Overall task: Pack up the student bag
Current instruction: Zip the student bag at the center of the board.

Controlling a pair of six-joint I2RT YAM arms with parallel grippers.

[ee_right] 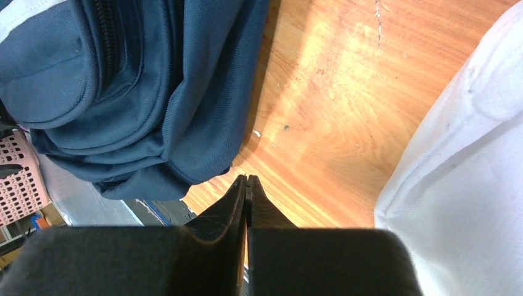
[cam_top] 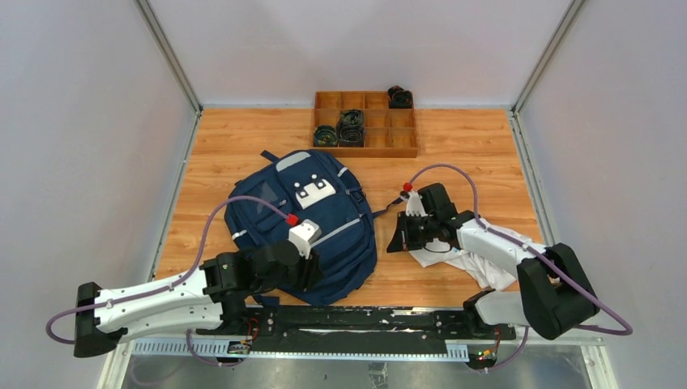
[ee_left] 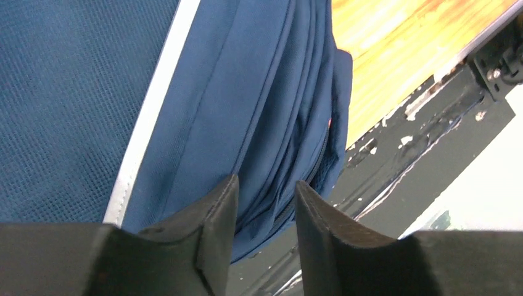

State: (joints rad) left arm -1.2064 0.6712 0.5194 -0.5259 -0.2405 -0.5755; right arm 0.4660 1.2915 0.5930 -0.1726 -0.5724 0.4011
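Top external view: the student bag (cam_top: 304, 219) is seen lying flat on the wooden table (cam_top: 454, 162), left of centre, front patch up, its near edge close to the black base rail (cam_top: 364, 320). The left gripper (ee_left: 265, 188) is placed over the bag's near right corner. In the left wrist view its jaws are spread, with a clear gap between them. Blue fabric folds and a zipper line are seen through the gap, but nothing is pinched. A light grey stripe is seen running down the bag panel on the left of that view. The right gripper (ee_right: 247, 180) is held over bare wood just right of the bag, between the bag and a white cloth (cam_top: 441, 261). Its jaws are pressed together and nothing is caught between them. The white cloth is spread on the table under the right arm, apart from the bag. A wooden compartment tray (cam_top: 405, 150) is set at the far edge of the table, with dark rolled items (cam_top: 350, 127) in some compartments; what they are cannot be told. A pink perforated object (ee_right: 21, 179) is glimpsed at the left edge of the right wrist view.
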